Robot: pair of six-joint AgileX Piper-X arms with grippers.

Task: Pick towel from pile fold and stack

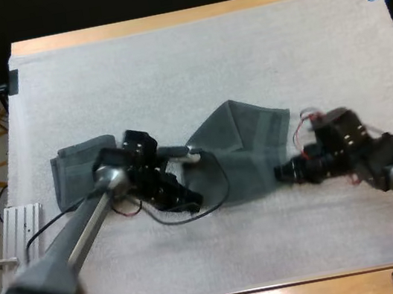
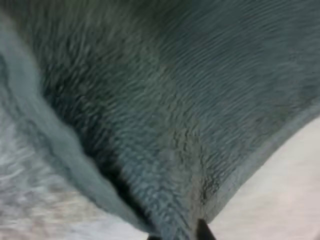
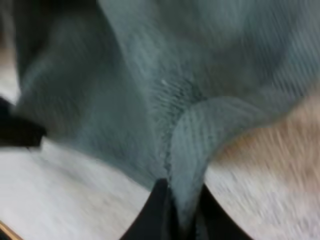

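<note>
Towel [image 1: 245, 146] is stretched between the grippers, pinched at one edge by the left gripper [image 2: 176, 234] and at the opposite edge by the right gripper [image 3: 182, 210]. Folding is judged under way. Stacking on the other towel [image 1: 78, 163], beyond the left gripper, is left.

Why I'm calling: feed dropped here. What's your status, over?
Left gripper shut on towel, left edge. Right gripper shut on its right edge. Folded stack off left, apart; nothing in the way.
</note>
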